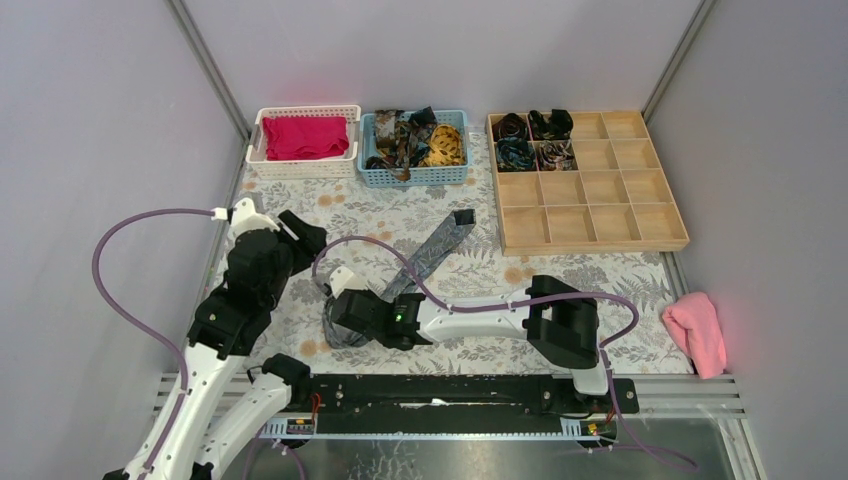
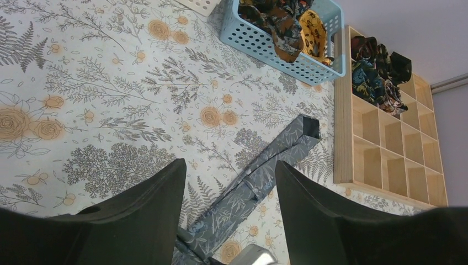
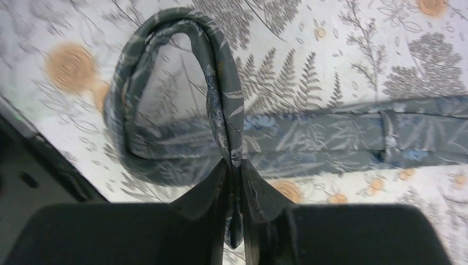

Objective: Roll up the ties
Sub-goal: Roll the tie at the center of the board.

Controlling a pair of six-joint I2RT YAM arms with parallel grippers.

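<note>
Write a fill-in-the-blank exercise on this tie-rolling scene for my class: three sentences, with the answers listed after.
The right gripper pinches the grey tie, which is bent into a ____.
The left gripper hovers with its jaws ____.
Rolled ties fill ____ compartments of the wooden tray.
Missing words: loop; open; four.

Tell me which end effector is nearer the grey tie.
Right. The right end effector is shut on the looped end of the grey tie; the left end effector hangs open to its left, not touching.
</note>
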